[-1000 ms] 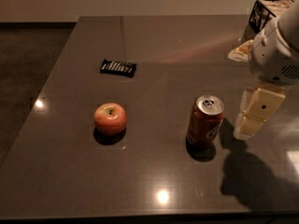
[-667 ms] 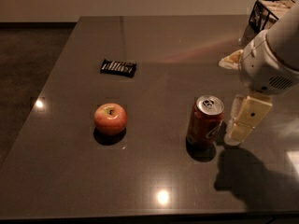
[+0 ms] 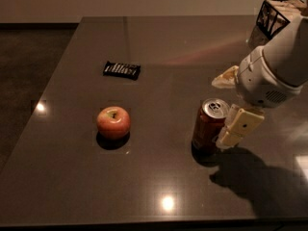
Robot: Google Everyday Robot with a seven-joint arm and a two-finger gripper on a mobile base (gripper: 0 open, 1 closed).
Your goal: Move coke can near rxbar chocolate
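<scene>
The coke can (image 3: 209, 126), red with a silver top, stands upright on the dark table at the right of centre. The rxbar chocolate (image 3: 121, 70), a flat black bar with white lettering, lies farther back and to the left. My gripper (image 3: 232, 102) is just to the right of the can, with its cream fingers spread. One finger (image 3: 239, 127) sits right against the can's right side, and the other (image 3: 224, 78) is behind the can and apart from it. The gripper is open and holds nothing.
A red-yellow apple (image 3: 113, 122) sits left of the can, in front of the bar. A black-and-white box (image 3: 274, 16) stands at the table's back right corner. The table's left edge (image 3: 57, 71) borders a dark floor.
The arm has moved left and lower toward the can; the near finger now sits against the can's side. The can, apple and bar have not moved.
</scene>
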